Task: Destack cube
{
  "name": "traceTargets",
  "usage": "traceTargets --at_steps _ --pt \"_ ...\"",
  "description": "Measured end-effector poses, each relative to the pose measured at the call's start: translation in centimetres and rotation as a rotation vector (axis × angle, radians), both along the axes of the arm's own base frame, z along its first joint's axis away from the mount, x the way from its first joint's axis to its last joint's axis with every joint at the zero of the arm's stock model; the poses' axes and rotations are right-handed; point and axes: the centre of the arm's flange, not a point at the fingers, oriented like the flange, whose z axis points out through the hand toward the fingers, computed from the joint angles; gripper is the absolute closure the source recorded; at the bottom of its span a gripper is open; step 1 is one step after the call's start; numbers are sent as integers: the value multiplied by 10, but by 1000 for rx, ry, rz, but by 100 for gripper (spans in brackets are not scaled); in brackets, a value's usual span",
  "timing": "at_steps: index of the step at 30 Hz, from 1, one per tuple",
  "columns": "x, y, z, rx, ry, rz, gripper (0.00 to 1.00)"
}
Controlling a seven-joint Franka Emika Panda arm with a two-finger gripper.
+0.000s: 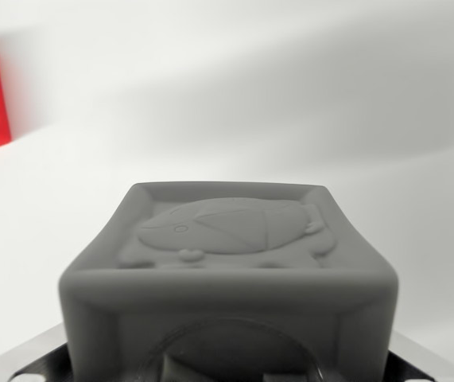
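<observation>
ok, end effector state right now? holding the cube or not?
End effector: holding the cube. The grey cube fills the wrist view close to the camera, with metal parts showing at the bottom corners, but no fingertips are visible on it.

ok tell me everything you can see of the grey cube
The grey soft-looking cube fills the lower middle of the wrist view, close to the camera. Its matte top face has a raised rim framing an embossed animal figure. The near face shows a round recess at the bottom edge. Edges are rounded, like moulded rubber or foam. It sits level. Metal parts flank its lower corners; the jaws grip it. Nothing else visibly touches it.
</observation>
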Motion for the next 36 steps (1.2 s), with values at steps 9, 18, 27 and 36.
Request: traceTargets --at_steps 9,18,27,36 --pt "-10 -16 1 0 0 -5 100" --pt "-19 -31 1 0 1 -11 100" --pt "-28 -45 1 1 1 -17 100" --pt "-36 -60 1 2 1 -23 100"
